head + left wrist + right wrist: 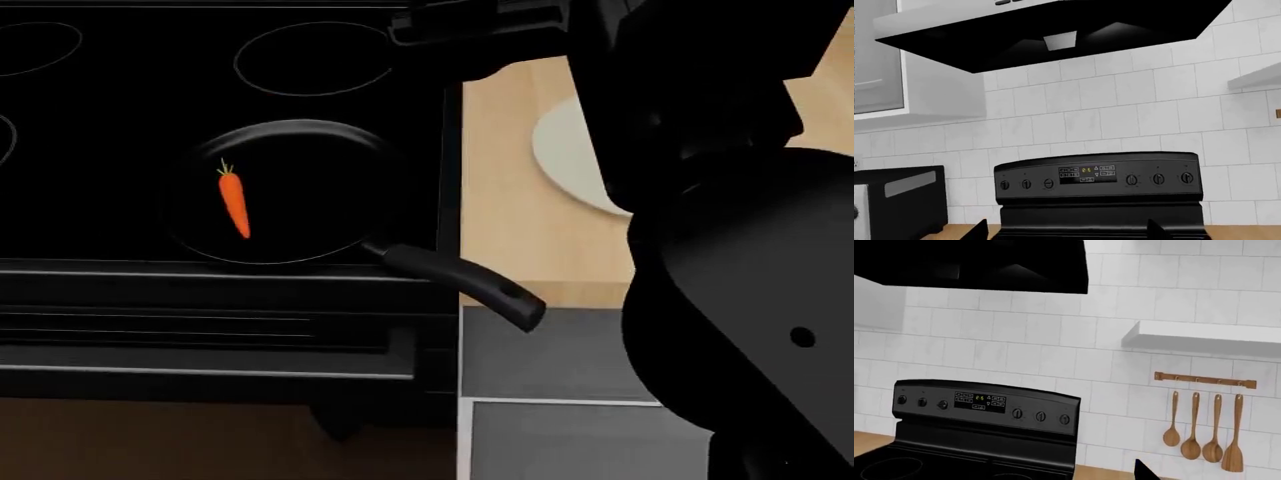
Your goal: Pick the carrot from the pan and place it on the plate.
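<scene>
One black stove [200,60] – wooden counter [514,200] beside, white-tiled wall [1054,340].

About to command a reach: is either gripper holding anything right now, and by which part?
Nothing held, as far as shows. The carrot lies untouched in the pan; the plate sits beside the stove. Neither gripper's fingertips are clearly in view.

A black stove [200,60] with thin burner outlines sits beside a wooden worktop [514,200]. Its control panel [984,405] stands against the white tiled wall [1054,340], under a black range hood [1054,35]. Four wooden utensils [1204,432] hang below a white shelf [1201,337].
</scene>
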{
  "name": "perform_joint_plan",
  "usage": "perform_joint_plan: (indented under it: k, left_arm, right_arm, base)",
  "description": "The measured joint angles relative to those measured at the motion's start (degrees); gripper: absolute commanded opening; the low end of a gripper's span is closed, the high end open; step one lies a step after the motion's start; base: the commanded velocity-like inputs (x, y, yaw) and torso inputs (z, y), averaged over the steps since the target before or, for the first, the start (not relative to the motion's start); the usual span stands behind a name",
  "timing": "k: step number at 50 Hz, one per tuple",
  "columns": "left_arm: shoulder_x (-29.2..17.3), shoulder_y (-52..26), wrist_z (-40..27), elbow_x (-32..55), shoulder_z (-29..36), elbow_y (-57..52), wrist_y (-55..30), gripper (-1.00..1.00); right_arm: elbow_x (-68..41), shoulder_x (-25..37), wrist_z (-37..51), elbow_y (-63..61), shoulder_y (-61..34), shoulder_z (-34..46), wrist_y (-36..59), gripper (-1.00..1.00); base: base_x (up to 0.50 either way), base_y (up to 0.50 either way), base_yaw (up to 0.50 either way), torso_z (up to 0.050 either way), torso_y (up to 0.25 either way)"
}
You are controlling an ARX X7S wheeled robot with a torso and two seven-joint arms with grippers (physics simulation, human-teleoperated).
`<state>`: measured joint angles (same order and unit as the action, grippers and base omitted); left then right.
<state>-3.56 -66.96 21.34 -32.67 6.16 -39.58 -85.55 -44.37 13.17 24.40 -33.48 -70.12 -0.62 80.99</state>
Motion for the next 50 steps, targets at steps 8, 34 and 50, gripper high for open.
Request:
perform_joint_plan:
  k: [8,34,50]
  left_arm:
    - [-0.15,0.76,-0.68,0.94,-0.83,0.45,0.94,1.0]
    - [0.17,2.0,-3.42,4.17,-1.81,2.49,3.64,1.0]
    - [0.21,2.64,-5.04,5.95,-1.79,3.18,4.45,1.0]
  right_arm:
    - [-0.44,-0.48,0.08,1.01,0.02,0.0,-0.95,1.0]
    - [-0.63,0.15,-0.54,3.54,1.3,1.64,-4.8,1.0]
    - [-1.35,0.55,-0.71,4.57,2.43,1.7,-6.09,1.0]
  base:
    - [0.09,0.0,0.0,0.0,0.0]
    - [0.2,0.0,0.0,0.0,0.0]
    - [0.25,0.0,0.0,0.0,0.0]
